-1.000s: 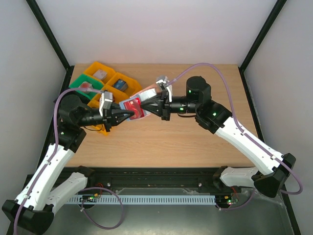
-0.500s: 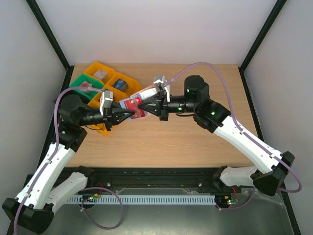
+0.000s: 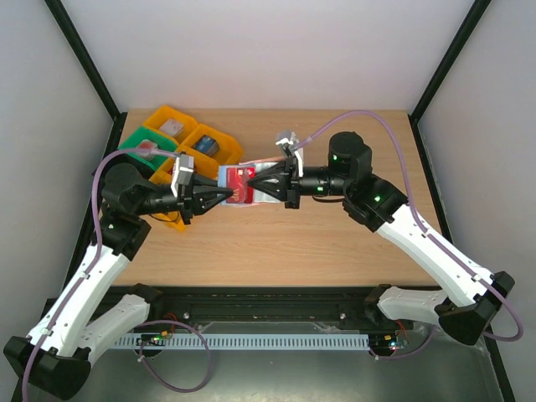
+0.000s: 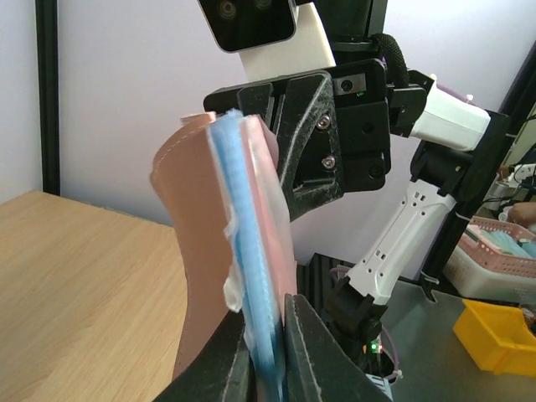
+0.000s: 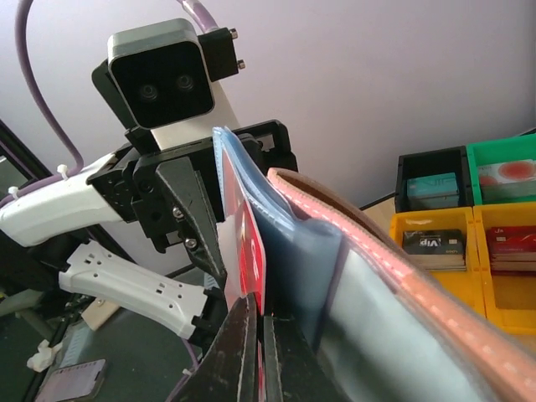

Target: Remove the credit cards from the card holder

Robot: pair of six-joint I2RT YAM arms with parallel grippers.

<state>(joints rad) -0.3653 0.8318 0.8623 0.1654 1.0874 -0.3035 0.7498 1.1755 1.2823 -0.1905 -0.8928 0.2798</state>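
Observation:
The card holder (image 3: 248,200) hangs above the table between both grippers; it is tan outside (image 4: 197,251) with blue plastic sleeves (image 4: 243,251) inside. My left gripper (image 3: 224,197) (image 4: 266,335) comes in from the left, shut on the sleeve end of the holder. From the right, my right gripper (image 3: 254,179) (image 5: 261,343) is shut on a red credit card (image 5: 251,251) (image 3: 239,176) that sticks out of the sleeves. The holder's pink-stitched edge (image 5: 402,268) curves past the right fingers. Other cards inside the sleeves are hidden.
Yellow bins (image 3: 172,121), a green bin (image 3: 138,146) and a black bin (image 5: 431,188) holding cards stand at the back left of the table, just behind the left arm. Bare wood (image 3: 335,243) lies in front and to the right.
The right arm has drawn back a little to the right with the red card, which now shows further out of the holder. The left gripper has held its place.

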